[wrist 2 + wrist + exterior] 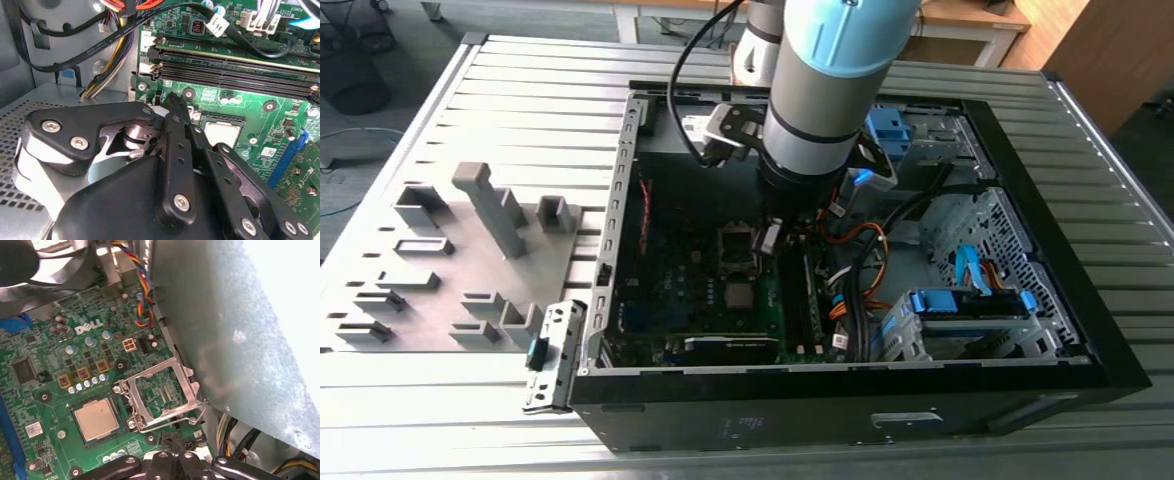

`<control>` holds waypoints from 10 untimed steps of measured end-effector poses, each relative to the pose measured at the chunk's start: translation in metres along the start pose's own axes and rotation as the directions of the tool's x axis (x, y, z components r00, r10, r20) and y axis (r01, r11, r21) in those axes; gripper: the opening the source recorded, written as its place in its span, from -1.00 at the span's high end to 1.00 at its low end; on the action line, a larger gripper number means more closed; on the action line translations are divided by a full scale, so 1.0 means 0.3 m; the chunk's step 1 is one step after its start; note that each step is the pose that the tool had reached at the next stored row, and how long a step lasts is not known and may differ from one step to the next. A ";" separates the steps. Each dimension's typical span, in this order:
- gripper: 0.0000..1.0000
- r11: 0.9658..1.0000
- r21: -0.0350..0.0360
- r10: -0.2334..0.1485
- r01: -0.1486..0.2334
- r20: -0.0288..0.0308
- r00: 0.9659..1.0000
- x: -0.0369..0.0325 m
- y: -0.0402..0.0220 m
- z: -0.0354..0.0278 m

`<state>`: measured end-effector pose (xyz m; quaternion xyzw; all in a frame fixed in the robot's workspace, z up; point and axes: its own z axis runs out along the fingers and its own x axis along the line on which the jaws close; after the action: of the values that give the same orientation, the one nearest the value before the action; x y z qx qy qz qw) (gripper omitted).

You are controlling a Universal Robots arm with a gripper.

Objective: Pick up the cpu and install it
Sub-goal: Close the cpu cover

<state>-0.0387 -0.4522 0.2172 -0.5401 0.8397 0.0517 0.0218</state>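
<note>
The cpu (pixel 97 420) is a small silver-topped square lying flat in its socket on the green motherboard (pixel 45 340). Beside it the socket's metal load plate (pixel 161 394) is swung open, with its wire lever (pixel 172 421) loose. In the second wrist view the cpu (pixel 223 134) shows just past the black fingers (pixel 176 130). My gripper (pixel 769 243) hangs inside the open computer case (pixel 854 400), low over the board next to the open plate. Its fingertips meet, with nothing between them, in both wrist views (pixel 176 452).
A grey fixture plate (pixel 454 260) with upright blocks lies on the exterior view's left. Black, orange and yellow cables (pixel 861 250) and blue drive caddies (pixel 967 300) fill the case's other side. Memory slots (pixel 235 70) run close to the socket. A metal case wall (pixel 225 340) stands nearby.
</note>
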 end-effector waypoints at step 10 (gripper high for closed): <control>0.79 1.000 0.002 0.027 -0.027 0.003 1.000 -0.025 0.011 0.019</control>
<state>-0.0387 -0.4432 0.2123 -0.5284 0.8471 0.0520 0.0228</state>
